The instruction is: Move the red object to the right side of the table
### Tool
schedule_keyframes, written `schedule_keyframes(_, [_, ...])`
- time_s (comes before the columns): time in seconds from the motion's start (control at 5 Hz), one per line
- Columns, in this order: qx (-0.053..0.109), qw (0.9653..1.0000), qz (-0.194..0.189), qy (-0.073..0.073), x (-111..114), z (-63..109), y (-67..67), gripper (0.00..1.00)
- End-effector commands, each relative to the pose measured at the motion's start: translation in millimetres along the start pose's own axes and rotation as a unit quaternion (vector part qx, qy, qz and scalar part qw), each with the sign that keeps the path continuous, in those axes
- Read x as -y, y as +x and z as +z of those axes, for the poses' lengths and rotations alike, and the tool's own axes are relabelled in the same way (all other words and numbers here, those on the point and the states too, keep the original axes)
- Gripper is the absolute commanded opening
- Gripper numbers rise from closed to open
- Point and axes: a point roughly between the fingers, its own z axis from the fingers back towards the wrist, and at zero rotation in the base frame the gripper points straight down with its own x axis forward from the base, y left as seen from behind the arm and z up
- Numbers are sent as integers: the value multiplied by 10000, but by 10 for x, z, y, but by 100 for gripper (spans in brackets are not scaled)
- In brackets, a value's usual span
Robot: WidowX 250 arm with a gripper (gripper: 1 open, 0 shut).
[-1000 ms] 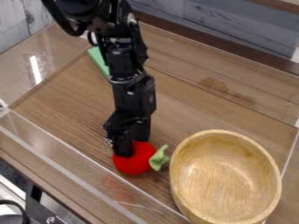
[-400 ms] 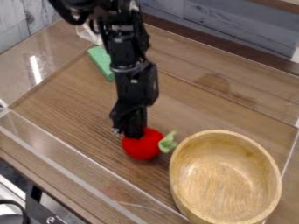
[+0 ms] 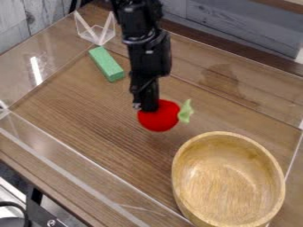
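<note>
The red object point(image 3: 159, 116), a small round toy fruit with a light-green leafy stem on its right side, hangs a little above the table point(image 3: 83, 133) near its middle. My gripper point(image 3: 148, 102) points straight down and is shut on the top of the red object, its black fingers pressed into the fruit. The dark arm rises from there to the top of the camera view. The fingertips are partly hidden by the fruit.
A round light-wood bowl point(image 3: 229, 183) sits at the front right. A green rectangular block point(image 3: 105, 62) lies at the back left. Low clear acrylic walls point(image 3: 48, 151) edge the tabletop, and a small clear plastic stand point(image 3: 92, 31) is at the back.
The gripper closed on the red fruit, lifted it off the tabletop and carried it up and to the right in the picture, away from the front wall. The wrist rolled a little.
</note>
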Motion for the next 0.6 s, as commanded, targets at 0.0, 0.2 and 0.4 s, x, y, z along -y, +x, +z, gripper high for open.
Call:
schedule_keyframes(0.0, [74, 9990, 292, 333, -118, 99, 175, 0])
schedule_keyframes(0.2, [82, 9976, 584, 373, -162, 53, 290, 0])
schedule_keyframes(0.4, [79, 9961, 780, 415, -208, 40, 363, 0])
